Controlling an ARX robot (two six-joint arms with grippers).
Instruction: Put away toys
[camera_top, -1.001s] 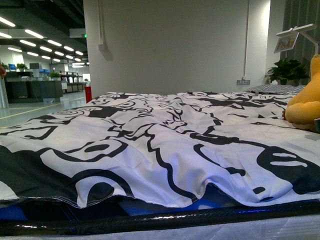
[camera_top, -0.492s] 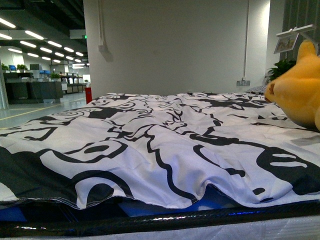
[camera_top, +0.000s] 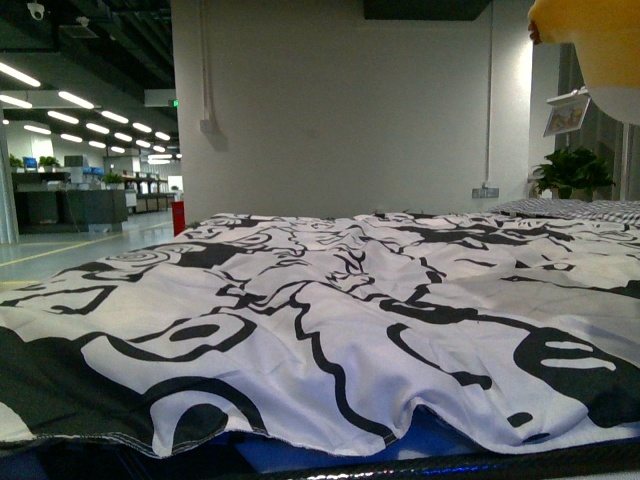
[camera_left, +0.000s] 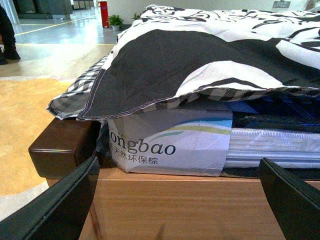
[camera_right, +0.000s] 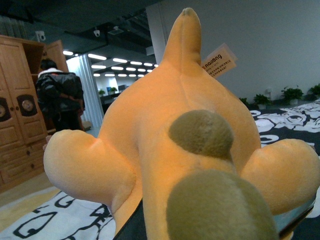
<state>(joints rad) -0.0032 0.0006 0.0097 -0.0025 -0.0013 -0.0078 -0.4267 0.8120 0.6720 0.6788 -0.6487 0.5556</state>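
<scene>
A black-and-white patterned duvet (camera_top: 330, 300) hangs over a wrapped mattress (camera_left: 170, 145) on a wooden bed frame (camera_left: 175, 205). A potted plant (camera_top: 570, 172) stands beyond the duvet.

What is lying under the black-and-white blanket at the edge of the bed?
Under the blanket a wrapped mattress with a printed label shows, resting on the wooden bed frame. Further in, the blanket covers everything, so no more can be told.

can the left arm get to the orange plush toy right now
Probably not. The left gripper sits low at the bed's edge, jaws open and facing the mattress side, while the plush toy hangs high above the duvet on the robot's right, well away from it.
</scene>
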